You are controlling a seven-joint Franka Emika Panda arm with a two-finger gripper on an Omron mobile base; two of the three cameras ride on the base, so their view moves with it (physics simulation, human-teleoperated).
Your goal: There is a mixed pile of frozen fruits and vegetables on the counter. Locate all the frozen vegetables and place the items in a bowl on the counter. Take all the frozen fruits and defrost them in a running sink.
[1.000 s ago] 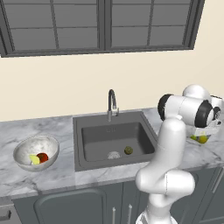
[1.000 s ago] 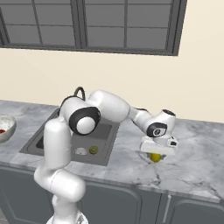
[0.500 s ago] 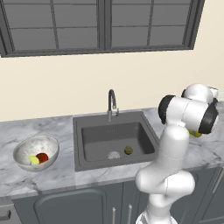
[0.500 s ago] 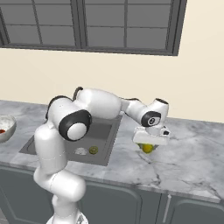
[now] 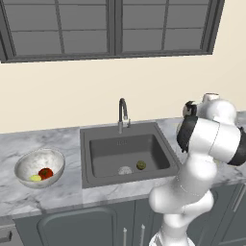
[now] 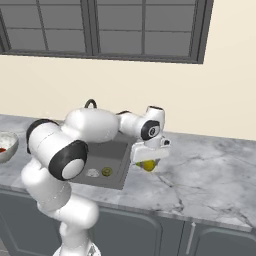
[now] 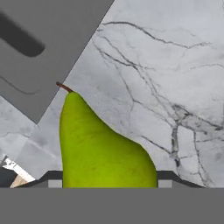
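My gripper [image 6: 148, 158] is shut on the yellow-green pear [image 6: 148, 165], held just above the counter [image 6: 200, 175] beside the sink's right rim. In the hand view the pear [image 7: 98, 148] stands between the fingertips, stem pointing at the sink corner [image 7: 39, 48]. The dark green ball [image 5: 141, 165] lies on the floor of the sink [image 5: 108, 149] near the drain; the ball [image 6: 106, 171] lies low in the basin in the right base view too. At the far left, the marbled bowl [image 5: 29, 163] holds the red tomato [image 5: 46, 173] and the pale yellow-green piece [image 5: 35, 178].
A curved metal faucet [image 5: 123, 113] rises behind the basin. The wall and a dark-framed window stand behind the counter. Marble worktop [image 7: 175, 78] stretches to the right of the sink. The arm's white body [image 5: 206, 139] blocks the right part of the left base view.
The gripper has carried the pear leftward over the counter, from further right to just beside the sink's right rim. The bowl and the ball in the sink have not moved.
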